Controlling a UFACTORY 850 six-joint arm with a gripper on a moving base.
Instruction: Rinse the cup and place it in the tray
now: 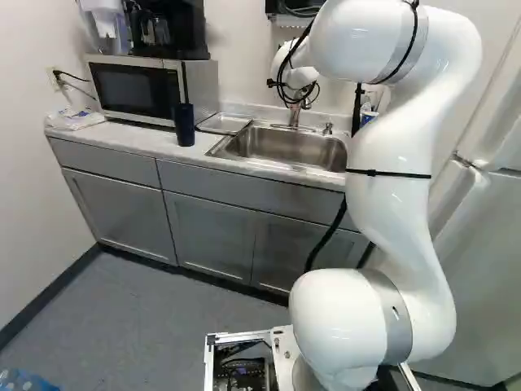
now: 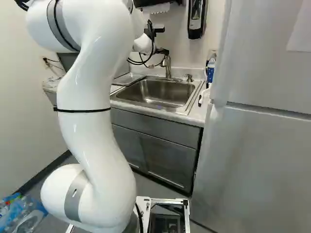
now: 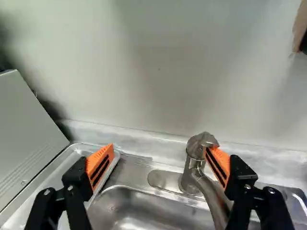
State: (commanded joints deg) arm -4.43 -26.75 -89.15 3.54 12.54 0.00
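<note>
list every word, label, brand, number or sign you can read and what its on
No text can be read.
White packet on the counter: markings too blurred.
Dark wall dispenser: label too small.
Blue-and-white container by the fridge: too small.

In the right base view, the metal sink (image 2: 160, 91) is gleaming at upper centre; the smooth robot arm (image 2: 92, 90), left, is looking glossy.
</note>
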